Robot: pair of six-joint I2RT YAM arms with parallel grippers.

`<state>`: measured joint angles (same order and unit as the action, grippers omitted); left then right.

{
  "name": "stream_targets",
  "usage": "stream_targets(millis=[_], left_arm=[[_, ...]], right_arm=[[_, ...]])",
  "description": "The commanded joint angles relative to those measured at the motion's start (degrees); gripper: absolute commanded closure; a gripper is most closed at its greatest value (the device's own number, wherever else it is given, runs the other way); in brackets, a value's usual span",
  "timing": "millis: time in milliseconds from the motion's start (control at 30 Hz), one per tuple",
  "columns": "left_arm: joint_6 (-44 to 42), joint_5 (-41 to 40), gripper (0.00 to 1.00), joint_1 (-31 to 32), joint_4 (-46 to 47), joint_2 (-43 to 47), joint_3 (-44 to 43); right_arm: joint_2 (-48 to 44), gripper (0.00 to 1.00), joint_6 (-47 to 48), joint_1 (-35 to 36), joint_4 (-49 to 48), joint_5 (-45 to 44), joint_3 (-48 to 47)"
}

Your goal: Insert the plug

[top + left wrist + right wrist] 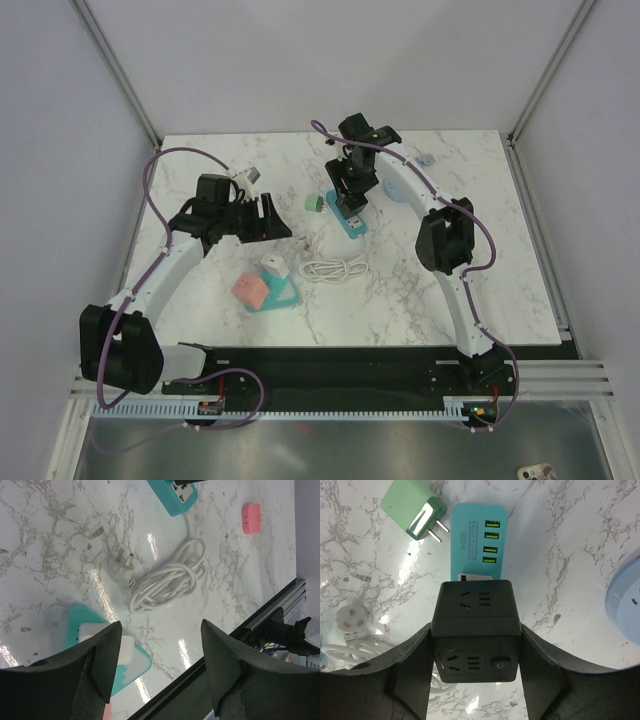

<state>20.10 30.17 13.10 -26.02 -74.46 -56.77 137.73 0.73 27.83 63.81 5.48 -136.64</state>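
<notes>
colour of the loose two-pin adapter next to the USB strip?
Mint green adapter, lying beside the teal USB strip; right wrist view shows it best.

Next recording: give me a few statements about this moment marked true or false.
1. The right gripper holds a black cube. True.
2. The left gripper holds the cable. False: it is open and empty; the cable lies coiled on the table.
3. A green plug lies beside the teal strip. True.
4. The teal strip shows two USB ports. False: four.
</notes>
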Motion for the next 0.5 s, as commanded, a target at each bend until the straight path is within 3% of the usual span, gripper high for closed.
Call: stream_targets(millis=[0, 267, 467], left_arm=[[-1.20, 1.03, 0.28, 0.08, 2.11, 0.19, 0.26], [-2.51, 4.54, 0.28, 0.08, 3.08, 0.27, -1.58], [-3.40, 4.10, 0.29, 0.08, 4.57, 3.61, -1.15]], right_arm=[[-3.96, 1.00, -0.20, -0.06, 1.84, 1.64, -0.12], [-9.31, 1.00, -0.64, -0.06, 1.05, 8.92, -0.04], [-11.78, 1.00, -2.40, -0.15, 0.79, 6.39, 4.44]])
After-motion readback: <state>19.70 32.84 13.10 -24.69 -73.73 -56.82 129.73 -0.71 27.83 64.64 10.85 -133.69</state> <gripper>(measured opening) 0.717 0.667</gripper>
